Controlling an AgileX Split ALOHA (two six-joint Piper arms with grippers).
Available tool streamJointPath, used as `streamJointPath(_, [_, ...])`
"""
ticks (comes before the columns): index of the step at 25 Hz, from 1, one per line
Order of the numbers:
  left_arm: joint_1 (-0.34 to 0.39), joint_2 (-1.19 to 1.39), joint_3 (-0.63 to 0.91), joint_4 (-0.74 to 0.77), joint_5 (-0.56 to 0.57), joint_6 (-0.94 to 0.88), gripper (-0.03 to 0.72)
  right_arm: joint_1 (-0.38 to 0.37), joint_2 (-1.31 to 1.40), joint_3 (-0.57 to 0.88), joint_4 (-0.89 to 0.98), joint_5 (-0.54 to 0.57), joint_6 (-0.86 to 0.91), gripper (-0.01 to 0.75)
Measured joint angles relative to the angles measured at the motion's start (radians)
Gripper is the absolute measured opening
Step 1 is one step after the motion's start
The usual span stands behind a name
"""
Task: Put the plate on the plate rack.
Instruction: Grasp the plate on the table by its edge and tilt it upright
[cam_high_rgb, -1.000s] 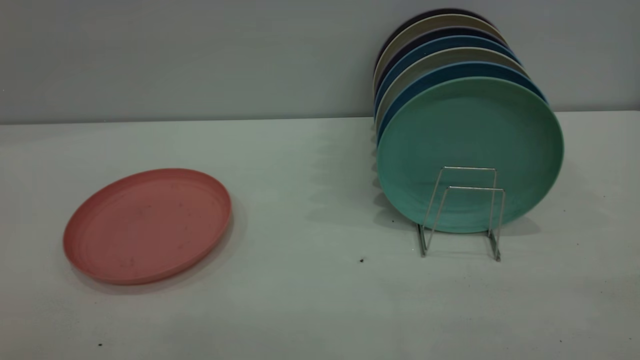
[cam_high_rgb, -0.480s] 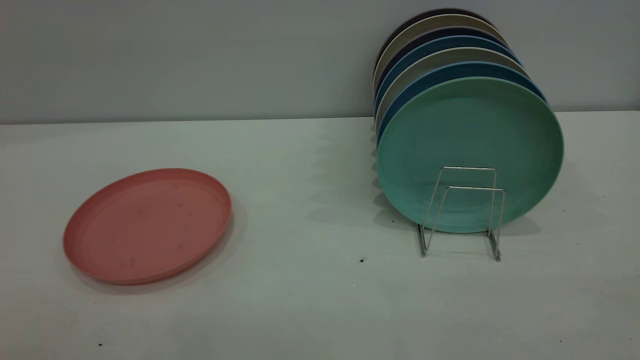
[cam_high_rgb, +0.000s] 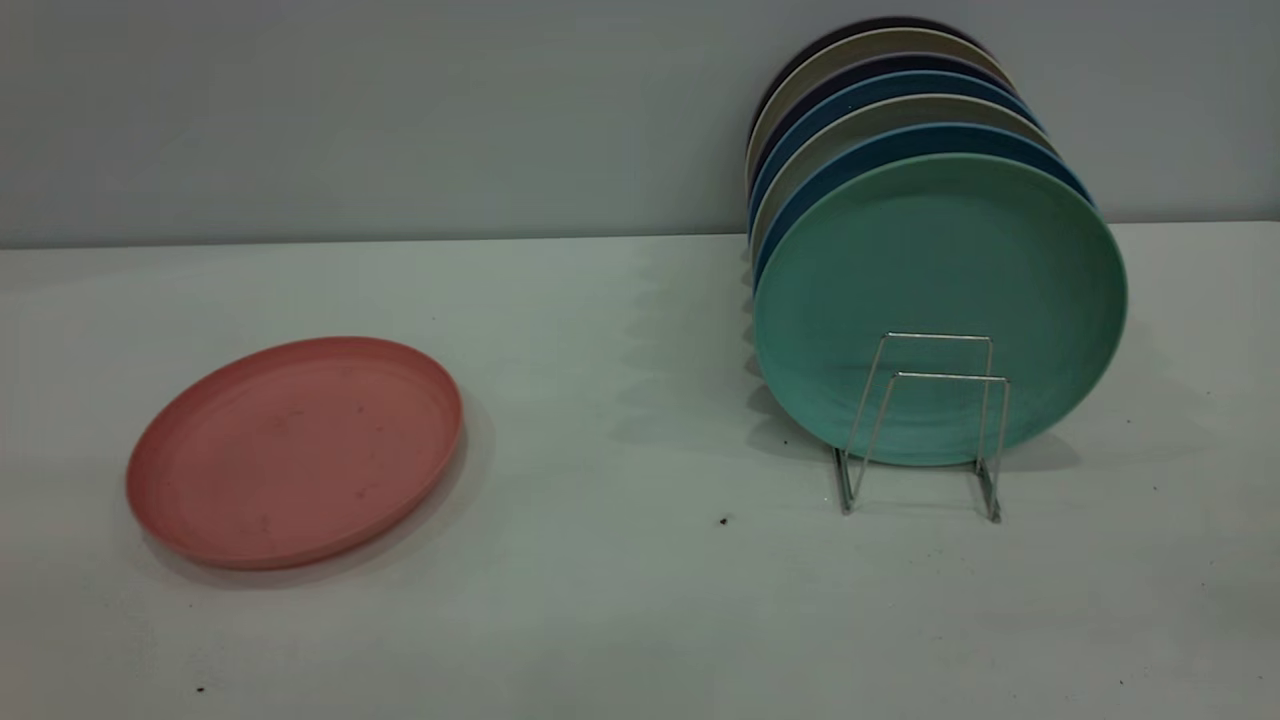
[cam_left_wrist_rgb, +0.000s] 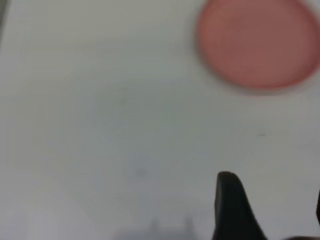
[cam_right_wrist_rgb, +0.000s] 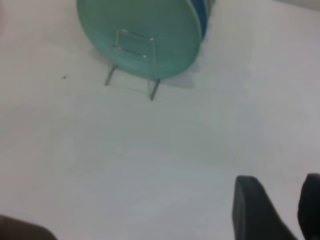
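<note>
The salmon-pink plate (cam_high_rgb: 295, 450) lies flat on the white table at the left, and shows in the left wrist view (cam_left_wrist_rgb: 260, 42). The silver wire plate rack (cam_high_rgb: 925, 425) stands at the right, and shows in the right wrist view (cam_right_wrist_rgb: 132, 65). Its two front loop dividers are bare. Neither gripper shows in the exterior view. My left gripper (cam_left_wrist_rgb: 272, 202) is open and empty above bare table, well short of the pink plate. My right gripper (cam_right_wrist_rgb: 281, 195) is open and empty, some way in front of the rack.
A teal-green plate (cam_high_rgb: 940, 290) stands upright in the rack, with several blue, beige and dark plates (cam_high_rgb: 880, 110) lined up behind it toward the grey wall. Small dark specks (cam_high_rgb: 723, 520) dot the table between plate and rack.
</note>
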Motion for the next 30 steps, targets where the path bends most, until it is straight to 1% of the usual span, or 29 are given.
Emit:
streamJointPath(3, [0.0, 0.144, 0.0, 0.061, -0.08, -0.043, 0.431, 0.0, 0.163, -0.052, 0.035, -0.057, -0.034, 0.237])
streamJointPath(11, [0.0, 0.497, -0.002, 0.076, -0.332, -0.122, 0.431, 0.0, 0.515, -0.172, 0.176, -0.164, -0.16, 0.237])
streamJointPath(14, [0.001, 0.614, -0.032, 0.077, -0.393, -0.149, 0.431, 0.0, 0.601, -0.186, 0.247, -0.211, -0.217, 0.237])
streamJointPath(16, [0.022, 0.694, -0.063, 0.077, -0.429, -0.158, 0.431, 0.0, 0.646, -0.187, 0.287, -0.233, -0.258, 0.237])
streamJointPath(20, [0.103, 0.841, -0.134, 0.076, -0.469, -0.162, 0.431, 0.0, 0.718, -0.187, 0.375, -0.258, -0.34, 0.237])
streamJointPath(24, [0.165, 0.975, -0.204, 0.063, -0.476, -0.156, 0.431, 0.0, 0.768, -0.187, 0.458, -0.291, -0.414, 0.237])
streamJointPath(27, [0.188, 1.079, -0.263, 0.05, -0.478, -0.123, 0.43, 0.0, 0.798, -0.187, 0.528, -0.315, -0.479, 0.237])
streamJointPath(30, [0.19, 1.181, -0.326, 0.033, -0.481, -0.087, 0.43, 0.0, 0.829, -0.187, 0.603, -0.336, -0.543, 0.237])
